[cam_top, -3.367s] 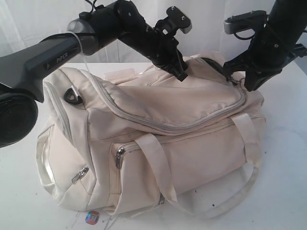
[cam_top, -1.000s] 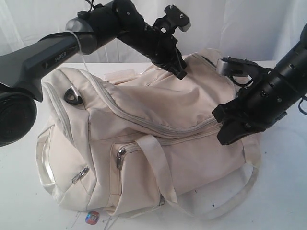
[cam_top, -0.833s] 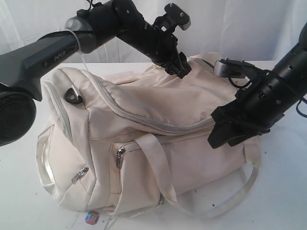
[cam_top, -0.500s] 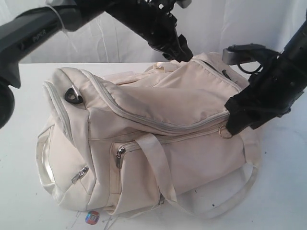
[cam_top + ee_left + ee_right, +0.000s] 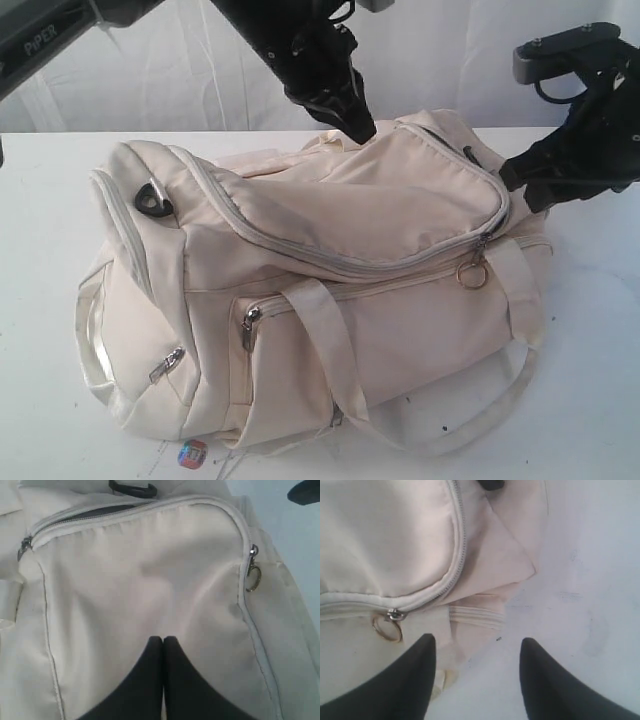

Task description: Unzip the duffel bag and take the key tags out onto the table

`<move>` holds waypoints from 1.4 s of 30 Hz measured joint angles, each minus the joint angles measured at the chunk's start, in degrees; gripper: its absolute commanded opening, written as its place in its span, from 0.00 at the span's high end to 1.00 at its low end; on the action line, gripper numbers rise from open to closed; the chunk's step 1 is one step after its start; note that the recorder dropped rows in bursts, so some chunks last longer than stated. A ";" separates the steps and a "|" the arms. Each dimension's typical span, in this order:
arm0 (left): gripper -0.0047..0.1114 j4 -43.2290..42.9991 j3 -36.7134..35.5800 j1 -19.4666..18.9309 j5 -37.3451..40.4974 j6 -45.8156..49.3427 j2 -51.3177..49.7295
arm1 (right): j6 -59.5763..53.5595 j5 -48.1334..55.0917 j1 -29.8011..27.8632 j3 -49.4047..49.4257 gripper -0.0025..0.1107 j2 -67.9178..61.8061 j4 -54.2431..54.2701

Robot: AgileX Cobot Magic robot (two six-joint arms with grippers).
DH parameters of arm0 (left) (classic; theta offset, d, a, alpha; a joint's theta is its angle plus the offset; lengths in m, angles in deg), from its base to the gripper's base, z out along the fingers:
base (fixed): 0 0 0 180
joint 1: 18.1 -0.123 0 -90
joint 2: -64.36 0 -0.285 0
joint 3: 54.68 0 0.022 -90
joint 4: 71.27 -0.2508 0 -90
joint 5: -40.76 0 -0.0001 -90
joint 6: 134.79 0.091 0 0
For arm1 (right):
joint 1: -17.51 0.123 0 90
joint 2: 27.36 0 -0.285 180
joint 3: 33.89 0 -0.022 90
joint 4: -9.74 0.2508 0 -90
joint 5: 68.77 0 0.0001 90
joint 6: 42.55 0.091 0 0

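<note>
- Your left tool (image 5: 162, 640) is fully closed: the two black fingers meet along their length, and no fabric shows between them.
- Its tip sits over the top flap of the duffel bag (image 5: 330, 300). You cannot tell from either view whether it touches the cloth.
- Beyond that tip, the grey zip curves around the flap, and along the far edge a short stretch gapes to show a dark slit (image 5: 95, 511).
- Your right tool (image 5: 477, 640) stands about half open, with nothing between its fingers.
- Under the gap of the right tool lie the end of the bag and the bare white bench (image 5: 580, 580).
- The zip slider and its metal pull ring (image 5: 387, 627) hang free just beside one finger of the right tool, not touching it.
- In the exterior view, the right tool is raised off the bag's end, above and beyond that ring.
- The bag lies on its side on the bench below both tools, with its front pocket zip closed and its webbing handles slack.
</note>
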 measured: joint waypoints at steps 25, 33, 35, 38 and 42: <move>0.96 -38.62 -11.35 27.44 -10.20 -33.85 0.77 | 13.85 -0.65 -8.29 0.00 0.55 0.00 -7.30; 0.96 -39.50 -17.79 27.49 -17.86 -45.73 0.65 | 12.67 -0.54 -8.29 0.00 0.55 0.00 -4.15; 0.96 -39.64 -18.29 27.49 -19.05 -46.99 0.65 | 11.85 -0.27 -8.29 0.00 0.55 0.00 -2.63; 0.91 -39.64 -18.58 27.49 -20.75 -47.90 0.65 | 10.36 -0.01 -8.29 0.00 0.55 0.00 -0.64; 0.74 -39.51 -18.61 27.49 -21.72 -50.01 0.65 | 9.07 0.00 -8.29 0.00 0.55 0.00 0.63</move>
